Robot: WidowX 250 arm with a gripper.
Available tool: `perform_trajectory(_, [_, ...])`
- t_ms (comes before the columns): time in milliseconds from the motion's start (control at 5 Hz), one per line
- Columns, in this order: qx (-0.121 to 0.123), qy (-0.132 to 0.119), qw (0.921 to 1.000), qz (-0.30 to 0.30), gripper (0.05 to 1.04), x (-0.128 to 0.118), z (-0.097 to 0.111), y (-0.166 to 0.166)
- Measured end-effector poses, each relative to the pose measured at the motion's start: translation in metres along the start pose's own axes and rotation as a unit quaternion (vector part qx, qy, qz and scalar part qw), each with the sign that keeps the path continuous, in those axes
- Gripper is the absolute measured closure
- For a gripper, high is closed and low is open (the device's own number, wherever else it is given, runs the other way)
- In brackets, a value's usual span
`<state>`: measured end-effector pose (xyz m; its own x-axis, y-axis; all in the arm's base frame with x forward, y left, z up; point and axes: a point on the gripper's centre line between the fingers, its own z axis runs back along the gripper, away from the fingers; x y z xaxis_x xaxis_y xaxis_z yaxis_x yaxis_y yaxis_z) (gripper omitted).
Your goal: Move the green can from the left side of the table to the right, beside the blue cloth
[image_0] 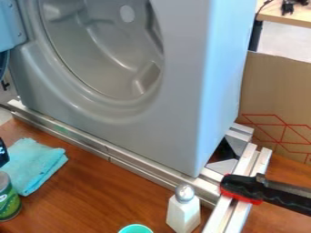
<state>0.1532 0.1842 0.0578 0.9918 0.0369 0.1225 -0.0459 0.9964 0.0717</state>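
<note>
Brown wood forms the tabletop (91,193), where metal rails (109,152) edge a grey washing machine (139,132). Toward its left side, what looks like your gripper (3,154) is near the turquoise cloth (33,166) and green can (8,200); you cannot tell whether it is open or closed. Toward the front stands a white bottle (183,213).

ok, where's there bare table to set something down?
Best patch: the wood between the blue cloth and the white bottle, with the metal rail behind and the teal cup at its front right. Crowded: left edge, cloth and can; lower right, bottle, rails, black-red handle.
</note>
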Motion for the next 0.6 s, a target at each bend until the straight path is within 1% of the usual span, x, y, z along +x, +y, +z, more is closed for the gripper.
perform_trajectory(200, [-0.004,0.004,1.0,0.0,0.083,-0.001,-0.003,-0.001])
perform_trajectory(400, [0.029,0.003,0.9996,0.006,0.083,-0.001,-0.003,0.009])
perform_trajectory(600, [0.04,0.003,0.999,0.018,0.083,0.002,-0.006,0.024])
